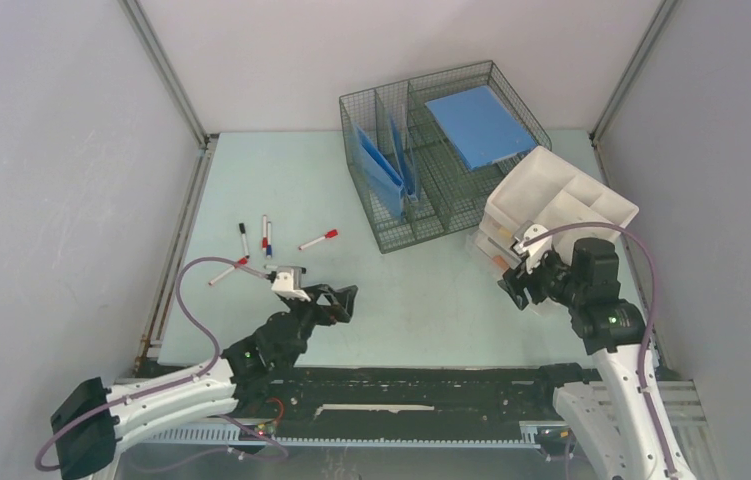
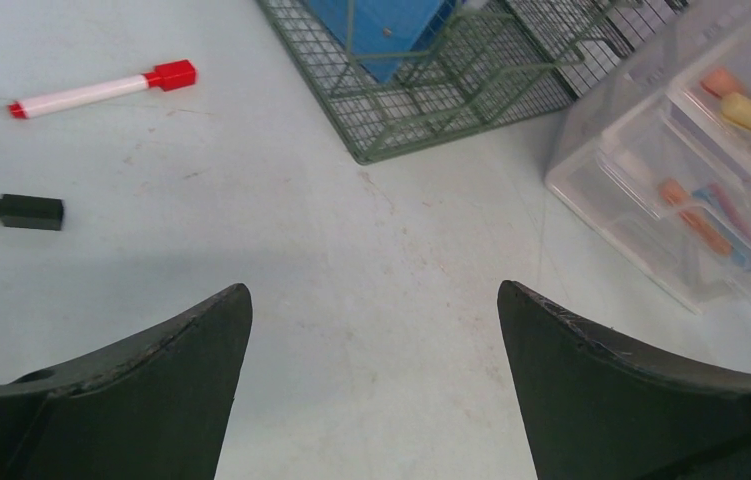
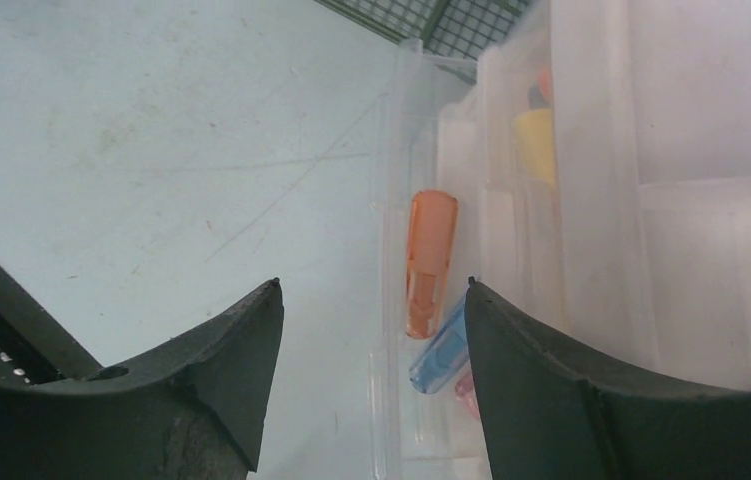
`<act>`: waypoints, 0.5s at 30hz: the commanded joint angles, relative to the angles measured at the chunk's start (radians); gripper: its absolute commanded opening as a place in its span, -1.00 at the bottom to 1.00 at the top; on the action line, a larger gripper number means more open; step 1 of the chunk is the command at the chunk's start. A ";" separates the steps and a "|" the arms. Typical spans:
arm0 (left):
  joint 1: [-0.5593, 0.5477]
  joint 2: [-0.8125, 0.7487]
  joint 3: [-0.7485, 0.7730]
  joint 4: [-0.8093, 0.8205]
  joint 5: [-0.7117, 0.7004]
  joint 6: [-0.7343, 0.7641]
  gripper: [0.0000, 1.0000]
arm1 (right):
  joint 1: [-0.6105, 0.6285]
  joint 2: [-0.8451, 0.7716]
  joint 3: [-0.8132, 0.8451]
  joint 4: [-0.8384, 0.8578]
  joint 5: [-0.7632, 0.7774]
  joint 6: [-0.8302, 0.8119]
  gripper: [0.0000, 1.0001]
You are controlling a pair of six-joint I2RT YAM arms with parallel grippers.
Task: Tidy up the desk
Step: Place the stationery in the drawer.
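The desk [image 1: 421, 290] is seen spread from the arm bases to the far wall. The left gripper [image 1: 349, 303] is held over its left-centre, fingers spread wide with nothing between them. Several markers [image 1: 256, 245] are scattered just far-left of it. A wire basket [image 1: 421, 232] with blue folders [image 1: 479, 125] is set at far centre. The right gripper [image 1: 513, 283] is held, fingers apart and empty, at the near-left corner of a clear drawer unit [image 1: 561, 190], in which an orange pen [image 3: 431, 260] is seen.
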State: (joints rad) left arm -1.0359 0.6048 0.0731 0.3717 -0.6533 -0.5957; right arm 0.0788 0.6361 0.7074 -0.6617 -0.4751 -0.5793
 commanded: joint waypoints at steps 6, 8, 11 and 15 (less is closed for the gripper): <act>0.279 -0.026 0.063 -0.094 0.249 -0.042 1.00 | 0.001 -0.028 0.003 -0.018 -0.088 -0.032 0.45; 0.335 -0.017 0.065 -0.089 0.316 -0.054 1.00 | 0.007 -0.030 0.004 -0.026 -0.110 -0.032 0.34; 0.375 -0.003 0.056 -0.064 0.363 -0.070 1.00 | 0.041 -0.010 0.004 -0.051 -0.141 -0.050 -0.20; 0.381 0.015 0.039 -0.042 0.369 -0.087 1.00 | 0.125 0.076 -0.003 -0.042 -0.037 -0.061 -0.83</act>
State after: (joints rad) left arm -0.6659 0.6056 0.0940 0.2874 -0.3508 -0.6540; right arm 0.1360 0.6422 0.7074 -0.6998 -0.5709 -0.6235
